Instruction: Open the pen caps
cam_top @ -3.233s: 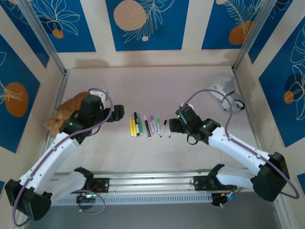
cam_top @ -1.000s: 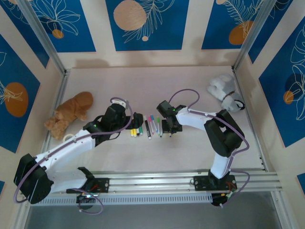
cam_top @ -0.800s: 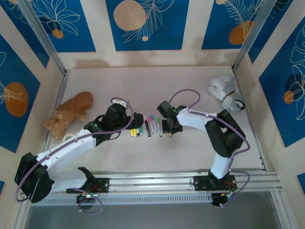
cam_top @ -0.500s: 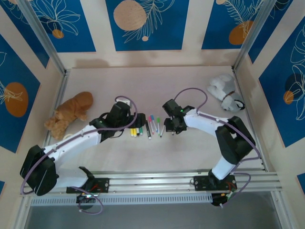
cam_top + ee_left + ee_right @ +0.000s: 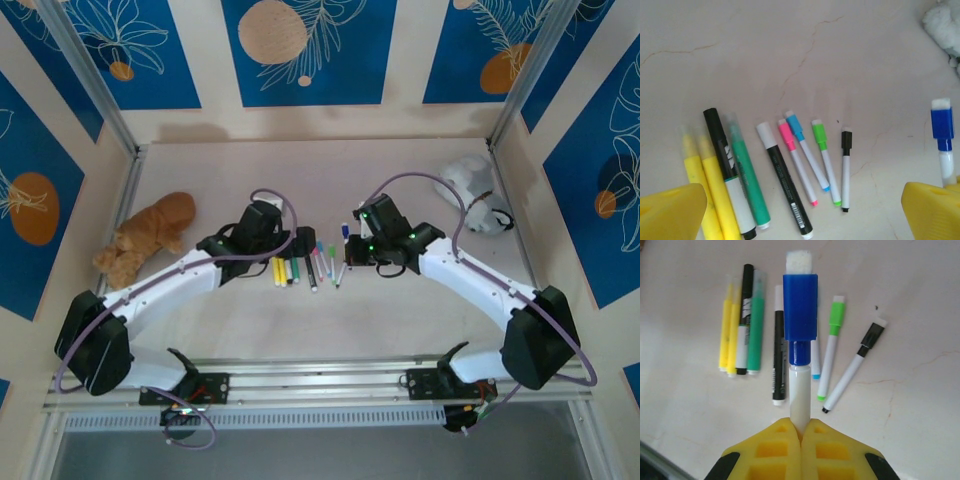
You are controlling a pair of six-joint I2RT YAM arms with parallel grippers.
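The stubby blue plastic cap (image 5: 800,305) sat fully seated on its slim white pen body (image 5: 799,395). The pen was raised above the desk and pointed away from the right end effector (image 5: 801,432), whose yellow jaws were closed tight on the barrel. The left end effector (image 5: 303,241) stood spread wide just beside the pen, holding nothing (probably poised to take the cap). On the pale desk (image 5: 790,50) the other thin pens lay in a row, with a pink cap (image 5: 785,131), a green cap (image 5: 818,131) and a black cap (image 5: 846,137) all in place. By my judgement no cap had come off yet, so the whole task remained.

Overhead camera and close wrist cameras share the pen caps (image 5: 784,131).
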